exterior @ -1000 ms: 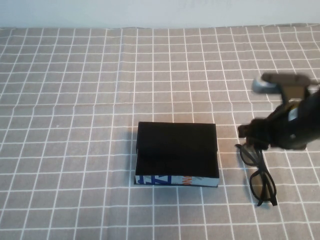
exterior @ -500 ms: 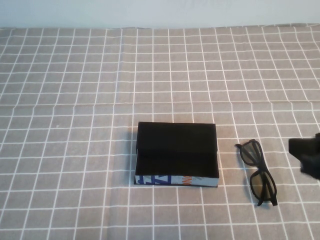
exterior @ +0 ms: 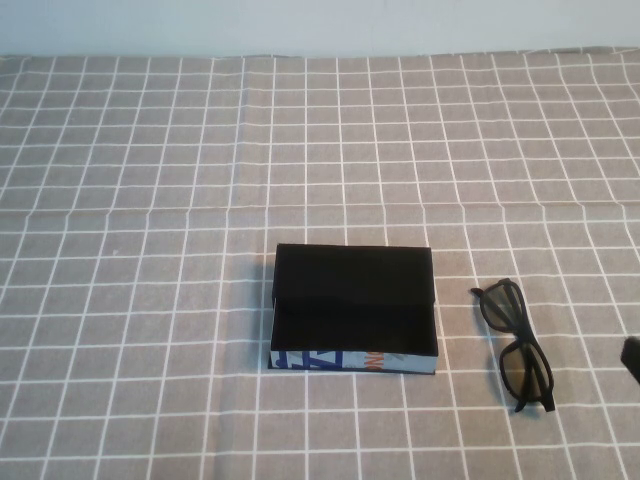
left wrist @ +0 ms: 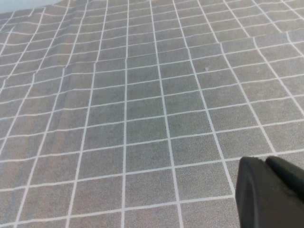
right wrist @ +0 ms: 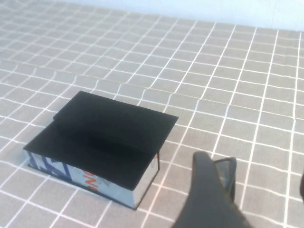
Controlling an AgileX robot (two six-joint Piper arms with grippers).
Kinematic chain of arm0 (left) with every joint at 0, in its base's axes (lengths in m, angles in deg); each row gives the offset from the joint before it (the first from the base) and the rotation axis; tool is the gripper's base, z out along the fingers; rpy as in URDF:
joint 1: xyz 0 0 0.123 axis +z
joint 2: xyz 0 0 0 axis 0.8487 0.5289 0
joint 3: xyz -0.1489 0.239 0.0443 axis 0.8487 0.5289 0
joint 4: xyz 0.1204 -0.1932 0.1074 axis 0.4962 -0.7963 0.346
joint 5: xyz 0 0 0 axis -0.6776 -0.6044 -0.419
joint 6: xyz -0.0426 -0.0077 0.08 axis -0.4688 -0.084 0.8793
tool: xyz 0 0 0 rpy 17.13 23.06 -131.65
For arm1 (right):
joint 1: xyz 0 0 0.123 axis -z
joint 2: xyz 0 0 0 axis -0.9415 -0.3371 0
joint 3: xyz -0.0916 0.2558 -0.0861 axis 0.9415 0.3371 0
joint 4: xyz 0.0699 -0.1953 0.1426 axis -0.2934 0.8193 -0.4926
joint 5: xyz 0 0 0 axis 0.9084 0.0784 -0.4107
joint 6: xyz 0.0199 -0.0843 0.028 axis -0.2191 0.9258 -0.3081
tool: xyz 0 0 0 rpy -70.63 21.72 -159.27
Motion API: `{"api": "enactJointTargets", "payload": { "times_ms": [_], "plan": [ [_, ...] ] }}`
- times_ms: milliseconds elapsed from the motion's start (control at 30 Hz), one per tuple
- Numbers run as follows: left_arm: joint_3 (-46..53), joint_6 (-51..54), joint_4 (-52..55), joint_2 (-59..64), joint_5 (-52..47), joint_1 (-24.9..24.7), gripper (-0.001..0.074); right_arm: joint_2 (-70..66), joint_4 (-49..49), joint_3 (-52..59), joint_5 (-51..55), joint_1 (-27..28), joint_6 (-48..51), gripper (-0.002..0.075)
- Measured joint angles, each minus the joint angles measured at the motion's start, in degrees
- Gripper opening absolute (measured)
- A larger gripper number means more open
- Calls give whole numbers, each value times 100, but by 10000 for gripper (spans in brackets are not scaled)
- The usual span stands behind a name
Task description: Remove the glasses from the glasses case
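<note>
The glasses case sits in the middle of the checked cloth, black on top, with its blue, white and orange front edge toward me; it also shows in the right wrist view. The black glasses lie on the cloth just right of the case, apart from it. In the right wrist view the glasses are partly hidden behind a finger. My right gripper is open and empty, near the glasses; only a dark sliver of it shows at the high view's right edge. My left gripper is shut and empty over bare cloth.
A grey cloth with a white grid covers the whole table, with a pale wall along the far edge. The left arm is out of the high view.
My right arm has drawn back to the right, from over the glasses to almost out of the high view. The glasses stay on the cloth beside the case.
</note>
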Motion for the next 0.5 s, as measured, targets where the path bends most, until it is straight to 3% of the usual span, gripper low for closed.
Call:
{"api": "enactJointTargets", "payload": {
  "times_ms": [133, 500],
  "plan": [
    [0, 0, 0, 0, 0, 0, -4, 596, -384, 619, -341, 240, 14, 371],
    [0, 0, 0, 0, 0, 0, -4, 2109, -634, 1022, -277, 2042, 1032, 371]
  ]
}}
